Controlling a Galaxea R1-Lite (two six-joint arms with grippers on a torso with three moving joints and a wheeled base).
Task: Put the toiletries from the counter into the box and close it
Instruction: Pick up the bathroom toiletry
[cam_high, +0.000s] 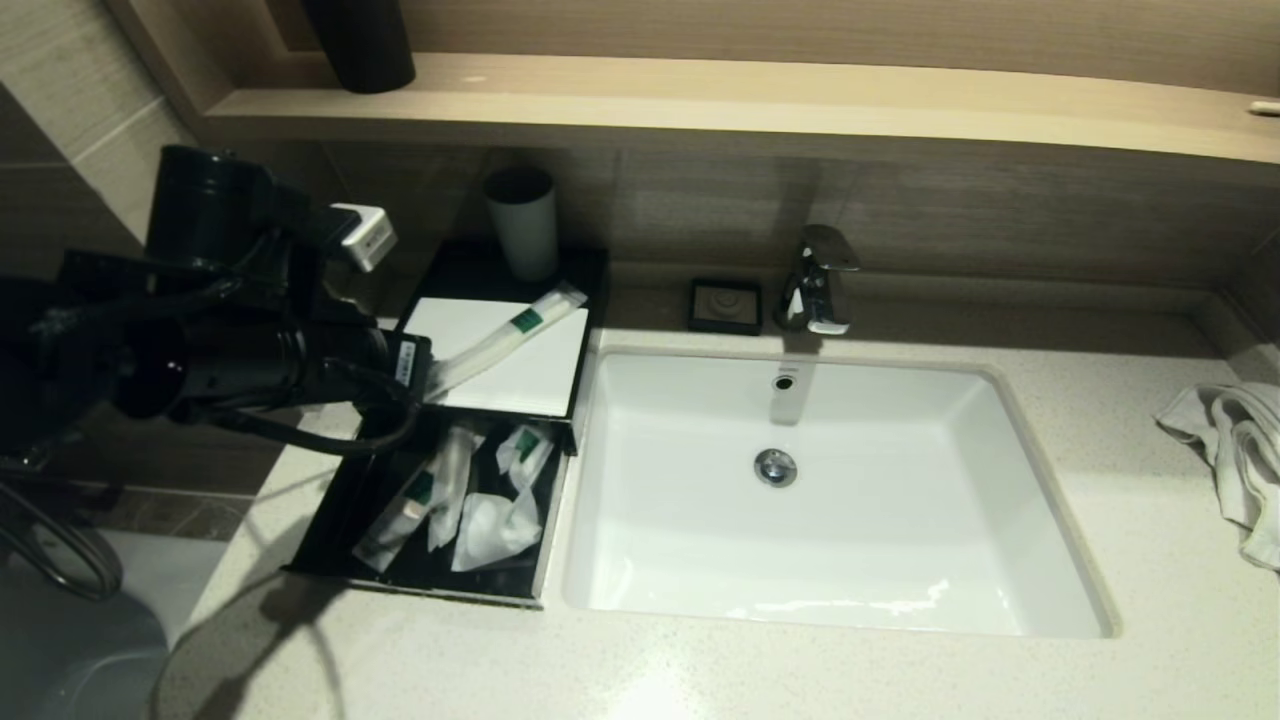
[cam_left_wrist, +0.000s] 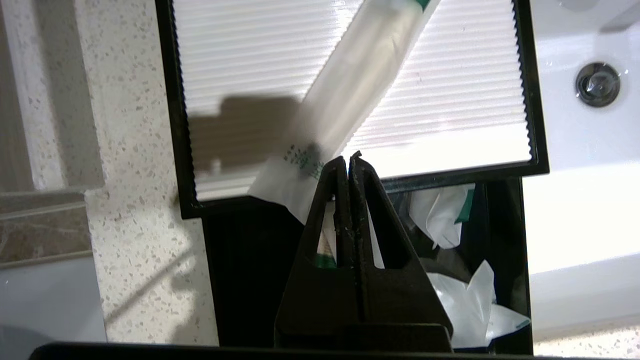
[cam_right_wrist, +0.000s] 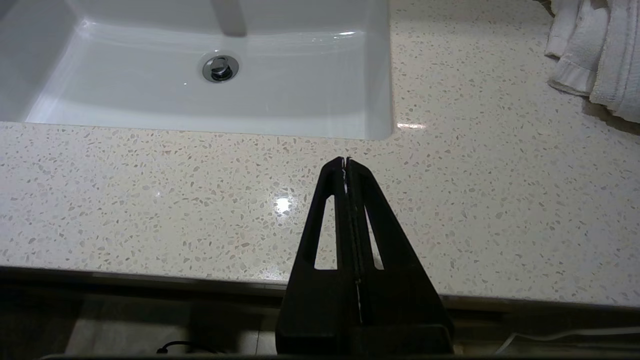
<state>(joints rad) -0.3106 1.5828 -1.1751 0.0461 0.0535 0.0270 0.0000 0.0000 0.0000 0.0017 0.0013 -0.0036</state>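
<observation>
The left claw (cam_left_wrist: 348, 162) is pressed together on the near end of a long slim tube (cam_high: 505, 338), pinching its plastic wrap. The tube slants across the white top panel of the box (cam_high: 556, 375), its green label toward the far end, which points to the sink side of the grey cup (cam_high: 522, 222) standing on the back of the box.

On the near side of the white panel the box's shallow drawer (cam_high: 545, 545) is pulled out. Inside it lie the other toiletries: another slim tube (cam_high: 405, 510) toward the side away from the sink, and soft white packets (cam_high: 495, 520), one with a green label, nearer the sink.

The box sits on the speckled off-white surface (cam_high: 1150, 620), touching or just beside the rim of the inset white sink (cam_high: 830, 490). Behind the sink stands a chrome tap (cam_high: 818, 280), and just beside the tap, toward the box, a small black square soap dish (cam_high: 726, 305). A crumpled white towel (cam_high: 1235, 450) lies on the surface on the sink's far side from the box. A light wooden shelf (cam_high: 750, 100) runs along the wall above, carrying a dark cylinder.

The right claw (cam_right_wrist: 346, 161) is pressed together with nothing between its fingers, parked over the front edge of the surface near the sink's corner.
</observation>
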